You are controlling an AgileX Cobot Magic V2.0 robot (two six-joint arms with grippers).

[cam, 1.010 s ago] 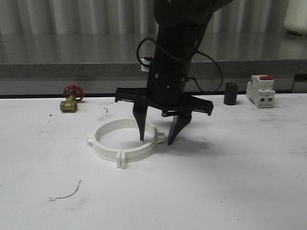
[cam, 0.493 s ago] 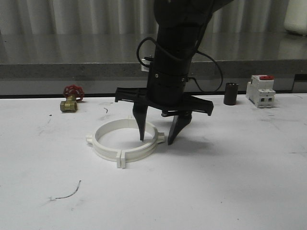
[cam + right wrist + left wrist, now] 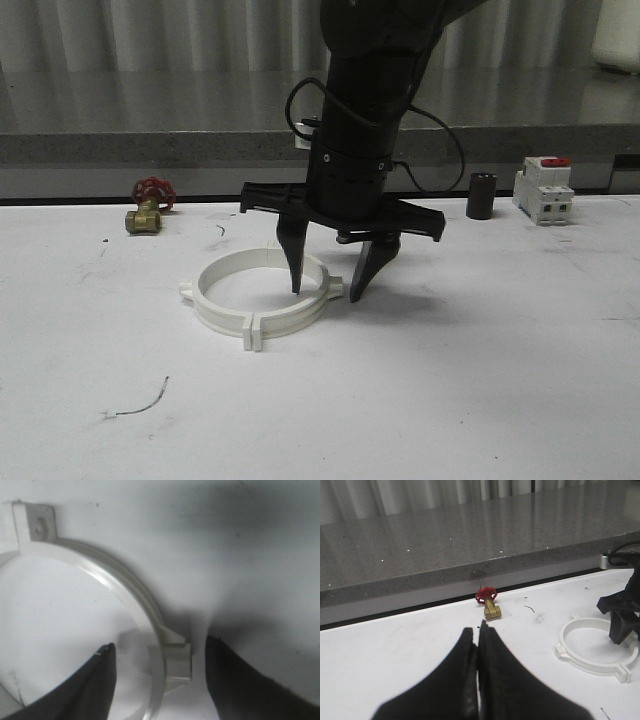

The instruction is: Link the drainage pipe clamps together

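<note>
Clamps lie on the white table as one closed ring, their end tabs meeting at the front and at the back, so the joining looks nearly or fully done. The right gripper stands open astride the ring's right wall, one finger inside and one outside the solid side lug; the next move likely calls for a squeeze there or a straight lift away. The left gripper hangs closed and empty, well apart.
</note>
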